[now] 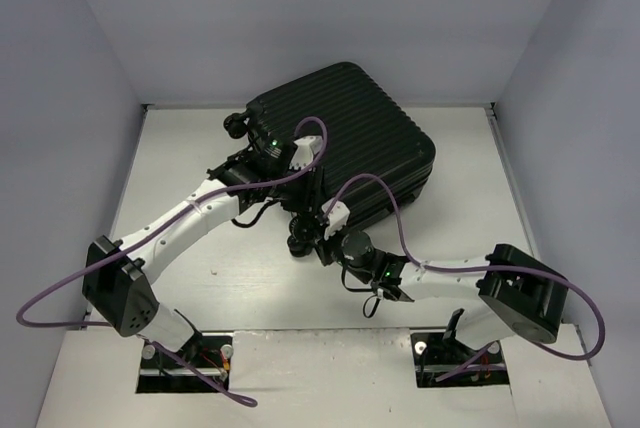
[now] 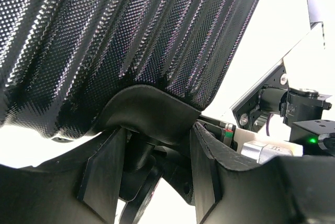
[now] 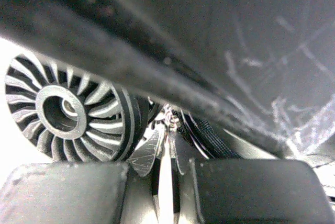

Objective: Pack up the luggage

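Note:
The luggage (image 1: 350, 138), a shut black ribbed suitcase, lies flat at the back of the table. My left gripper (image 1: 303, 220) reaches down over its near edge. In the left wrist view its fingers (image 2: 207, 161) clamp either side of the wheel housing (image 2: 152, 109) under the ribbed shell (image 2: 131, 30). My right gripper (image 1: 322, 245) sits just beside that corner. The right wrist view shows its jaws (image 3: 168, 135) shut on a small metal zipper pull (image 3: 168, 114), between a spoked wheel (image 3: 63, 111) and the zipper tape (image 3: 207, 130).
A second wheel (image 1: 236, 124) sticks out at the suitcase's left corner. Grey walls close the white table (image 1: 200, 278) on three sides. Purple cables (image 1: 385, 198) loop above both arms. The right arm's wrist (image 2: 293, 103) lies close to the left gripper.

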You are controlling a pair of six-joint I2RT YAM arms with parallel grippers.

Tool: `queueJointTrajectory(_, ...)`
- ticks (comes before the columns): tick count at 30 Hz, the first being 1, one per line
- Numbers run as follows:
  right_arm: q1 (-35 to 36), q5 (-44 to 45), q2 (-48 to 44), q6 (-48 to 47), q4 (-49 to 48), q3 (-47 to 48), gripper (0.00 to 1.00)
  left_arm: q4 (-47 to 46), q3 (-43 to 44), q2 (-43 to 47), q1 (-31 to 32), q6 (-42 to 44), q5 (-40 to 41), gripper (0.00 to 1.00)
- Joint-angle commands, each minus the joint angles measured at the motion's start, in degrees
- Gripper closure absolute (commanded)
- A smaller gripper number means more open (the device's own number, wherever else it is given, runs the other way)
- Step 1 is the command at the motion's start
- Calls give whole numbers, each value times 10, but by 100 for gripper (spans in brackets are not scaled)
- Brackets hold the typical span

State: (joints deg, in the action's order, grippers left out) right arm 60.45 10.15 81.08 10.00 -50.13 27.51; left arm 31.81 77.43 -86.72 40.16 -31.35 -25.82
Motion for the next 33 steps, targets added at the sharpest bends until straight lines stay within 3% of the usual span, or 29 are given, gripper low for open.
queueJointTrajectory(1, 37, -88, 15, -11, -174, 39, 100, -114, -18, -29, 43, -123, -84, 84)
queueJointTrajectory(3, 38, -87, 18, -16, -170, 38, 96, -109, -11, -32, 43, -120, -86, 84)
queueJointTrajectory(6, 37, -80, 29, -19, -185, 31, 79, -97, -2, -31, 42, -113, -90, 83)
queueJointTrajectory(9, 37, -87, 38, -22, -176, 42, 70, -66, 3, -25, 43, -97, -84, 83)
queueJointTrajectory(13, 37, -80, 2, -20, -139, 33, 57, -31, 4, 1, 33, -77, -42, 66)
queueJointTrajectory(14, 36, -76, -8, -21, -123, 33, 55, -12, 7, 8, 26, -67, -17, 50)
queueJointTrajectory(20, 27, -51, -128, -14, 22, 21, 39, 65, 51, 59, -31, -9, 74, 23)
queueJointTrajectory(25, 8, -44, -206, 9, 138, 7, 36, 54, 50, 113, -101, 15, 90, 23)
queueJointTrajectory(29, -34, -57, -267, 29, 208, 10, 38, -9, -46, 217, -147, 35, 102, 24)
queueJointTrajectory(33, -102, -130, -275, 40, 254, 43, 49, -79, -178, 300, -151, 30, 85, 41)
